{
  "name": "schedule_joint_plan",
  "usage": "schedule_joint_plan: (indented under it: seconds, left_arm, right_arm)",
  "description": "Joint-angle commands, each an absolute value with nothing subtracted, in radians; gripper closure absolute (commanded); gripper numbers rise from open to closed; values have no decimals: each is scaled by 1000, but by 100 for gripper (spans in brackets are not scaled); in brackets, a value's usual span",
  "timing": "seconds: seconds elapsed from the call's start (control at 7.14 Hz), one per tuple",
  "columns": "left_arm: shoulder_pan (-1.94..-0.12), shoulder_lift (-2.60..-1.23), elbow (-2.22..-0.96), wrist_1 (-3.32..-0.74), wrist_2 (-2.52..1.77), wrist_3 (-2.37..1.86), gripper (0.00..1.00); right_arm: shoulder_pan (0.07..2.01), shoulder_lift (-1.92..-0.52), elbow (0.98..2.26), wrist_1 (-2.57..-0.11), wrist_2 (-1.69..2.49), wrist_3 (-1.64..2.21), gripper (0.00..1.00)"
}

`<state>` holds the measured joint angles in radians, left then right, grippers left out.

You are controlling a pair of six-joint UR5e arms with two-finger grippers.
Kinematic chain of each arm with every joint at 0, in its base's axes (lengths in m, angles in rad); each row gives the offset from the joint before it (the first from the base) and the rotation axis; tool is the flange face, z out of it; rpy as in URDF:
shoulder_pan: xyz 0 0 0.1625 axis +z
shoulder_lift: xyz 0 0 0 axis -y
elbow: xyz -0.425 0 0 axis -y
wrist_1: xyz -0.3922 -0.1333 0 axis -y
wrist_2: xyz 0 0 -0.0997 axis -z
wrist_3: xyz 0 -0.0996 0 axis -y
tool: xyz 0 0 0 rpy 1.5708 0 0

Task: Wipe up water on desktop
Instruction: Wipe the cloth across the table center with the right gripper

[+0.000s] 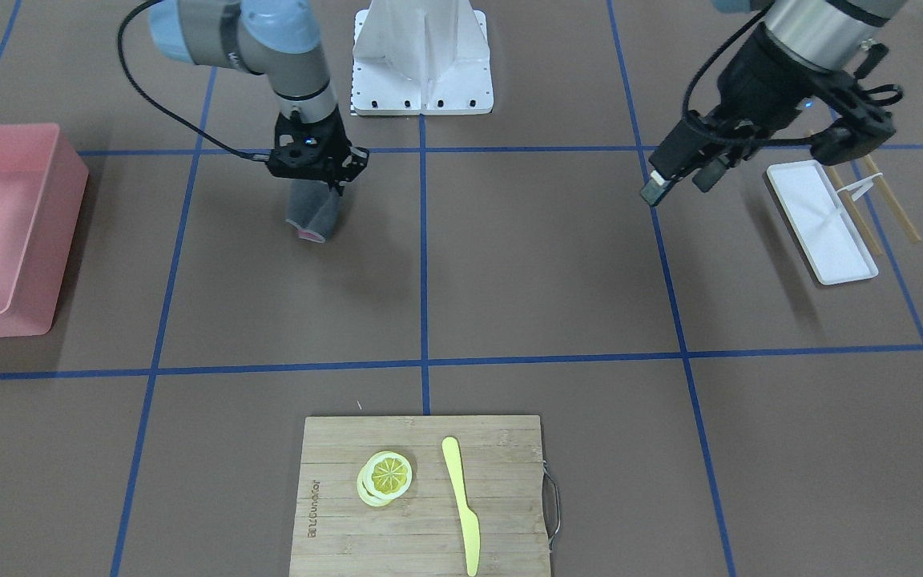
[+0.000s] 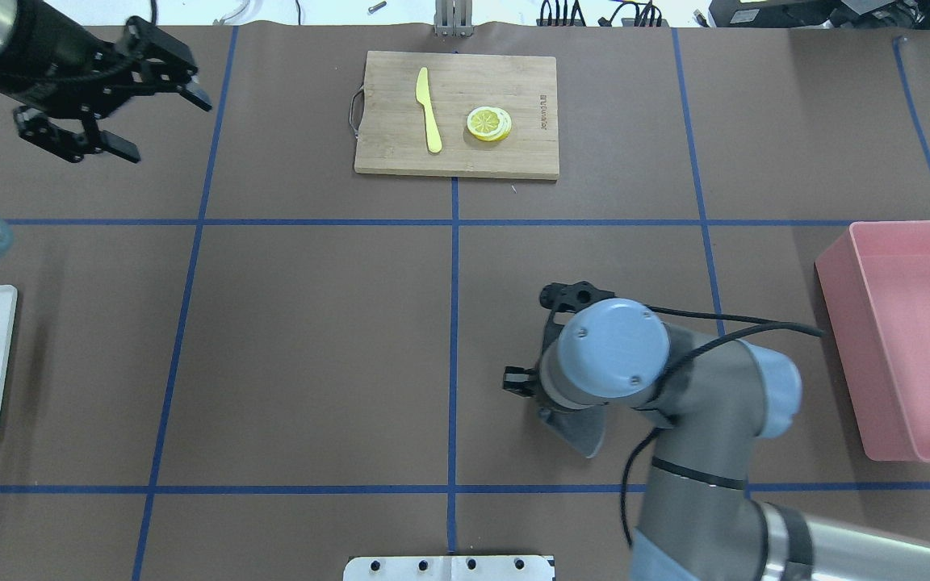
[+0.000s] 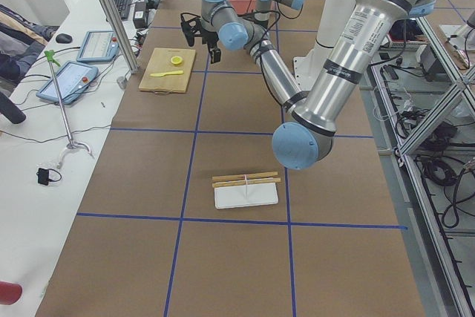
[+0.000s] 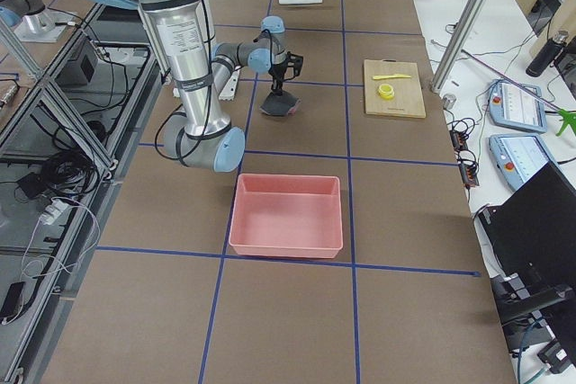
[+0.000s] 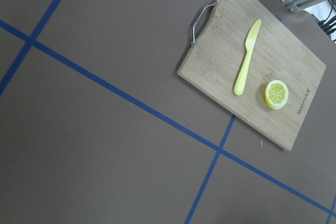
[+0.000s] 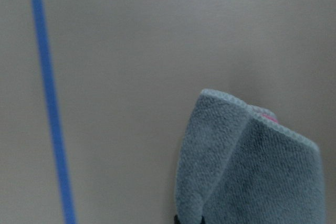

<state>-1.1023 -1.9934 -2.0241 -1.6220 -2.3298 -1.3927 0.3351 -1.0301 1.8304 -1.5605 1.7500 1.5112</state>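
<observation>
Your right gripper (image 1: pixel 336 183) is clamped on the grey cloth (image 1: pixel 313 215), which trails out to one side of it, about touching the desktop (image 1: pixel 550 264).

Right tool (image 1: pixel 332 186) pinches cloth (image 1: pixel 313 215); left tool (image 2: pixel 166 127) spread, raised.

Matt brown desktop (image 1: pixel 550 264), fuzzy grey cloth (image 6: pixel 252 166), grained bamboo board (image 1: pixel 349 513), smooth pink plastic bin (image 1: pixel 69 216)
</observation>
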Motion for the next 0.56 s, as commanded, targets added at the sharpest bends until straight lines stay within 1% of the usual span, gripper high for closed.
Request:
schedule_joint_plan:
  seconds: [0.0,0.14,0.28,0.42]
  left_arm:
    - [-1248,-1878,-2034,-1621,-2413,-1197,2]
    - [-1293,-1797,-2055,-1621,-2414,-1067,2]
    - [-1346,-1737,-2051,-1621,-2414,-922,2]
    - [-1377,-1695,-2042,-1621,-2413,-814,2]
  right_arm:
    - [313,-876,1717,-1571,1727,1546,100]
    - [355,-978,1773,-1572,1758,1517,100]
    - [412,-1179,1945,-1580,1841,1359,100]
    - [482,-1316,2029,-1601,1905,1238,100]
